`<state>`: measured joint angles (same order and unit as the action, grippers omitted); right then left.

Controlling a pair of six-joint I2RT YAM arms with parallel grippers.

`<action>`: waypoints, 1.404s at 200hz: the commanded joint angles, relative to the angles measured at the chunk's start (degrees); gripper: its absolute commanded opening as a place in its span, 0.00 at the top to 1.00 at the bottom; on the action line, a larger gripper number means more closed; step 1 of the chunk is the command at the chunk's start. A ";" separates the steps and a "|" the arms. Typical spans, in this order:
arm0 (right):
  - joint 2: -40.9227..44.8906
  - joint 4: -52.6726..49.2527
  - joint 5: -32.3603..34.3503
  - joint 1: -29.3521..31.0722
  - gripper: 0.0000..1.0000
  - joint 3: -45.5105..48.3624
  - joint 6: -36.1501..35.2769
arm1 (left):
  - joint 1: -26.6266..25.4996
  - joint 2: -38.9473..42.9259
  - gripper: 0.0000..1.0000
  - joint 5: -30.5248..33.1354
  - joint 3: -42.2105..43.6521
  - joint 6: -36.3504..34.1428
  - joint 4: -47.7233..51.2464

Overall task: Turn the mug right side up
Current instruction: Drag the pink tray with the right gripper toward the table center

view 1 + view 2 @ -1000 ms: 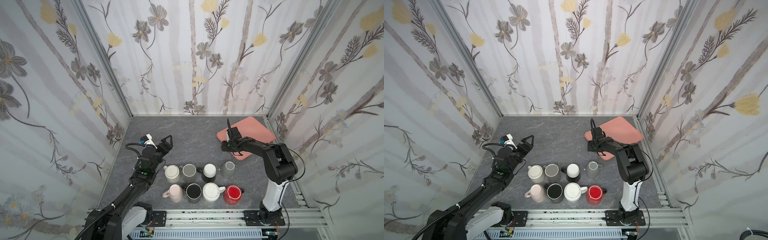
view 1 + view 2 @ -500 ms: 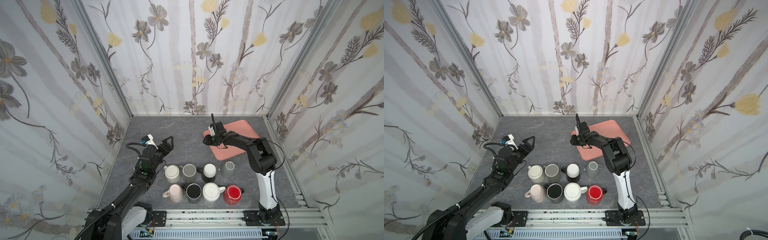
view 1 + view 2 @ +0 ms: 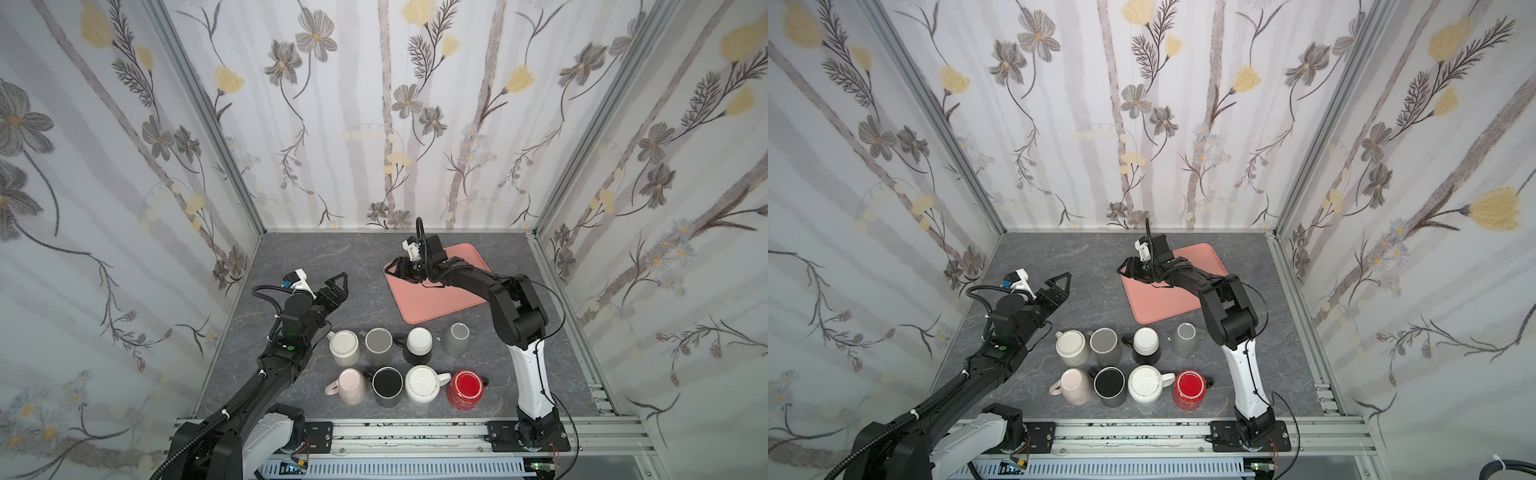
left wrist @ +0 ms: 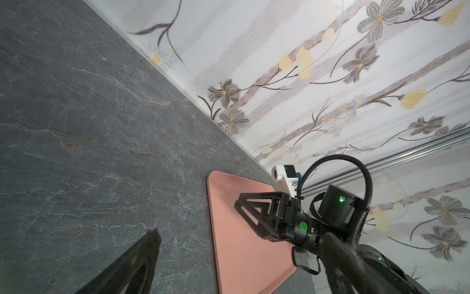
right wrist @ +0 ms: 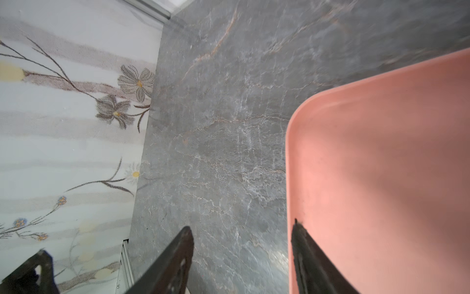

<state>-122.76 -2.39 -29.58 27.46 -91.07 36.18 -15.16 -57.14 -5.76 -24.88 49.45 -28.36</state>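
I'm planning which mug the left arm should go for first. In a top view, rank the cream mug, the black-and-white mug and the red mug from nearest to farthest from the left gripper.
Measured from the left gripper:
1. cream mug, left end of the back row, just in front of the gripper.
2. black-and-white mug, third along the back row.
3. red mug, right end of the front row.
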 commanded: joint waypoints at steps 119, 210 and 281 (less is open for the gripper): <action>12.76 -8.86 21.12 -27.52 0.27 16.07 -17.04 | -0.20 0.46 0.00 -3.81 -0.59 -0.58 -0.25; 4.38 -14.24 20.60 -33.15 0.40 11.53 -20.18 | -0.22 -0.06 0.00 -4.02 -0.95 -1.08 0.94; 5.98 -13.03 19.44 -28.99 0.65 15.51 -20.09 | -0.17 -1.12 0.00 -4.06 -0.60 -0.94 0.13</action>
<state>-117.80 -13.85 -9.15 -3.09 -77.36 16.21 -15.42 -57.95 -9.67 -25.61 48.40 -26.81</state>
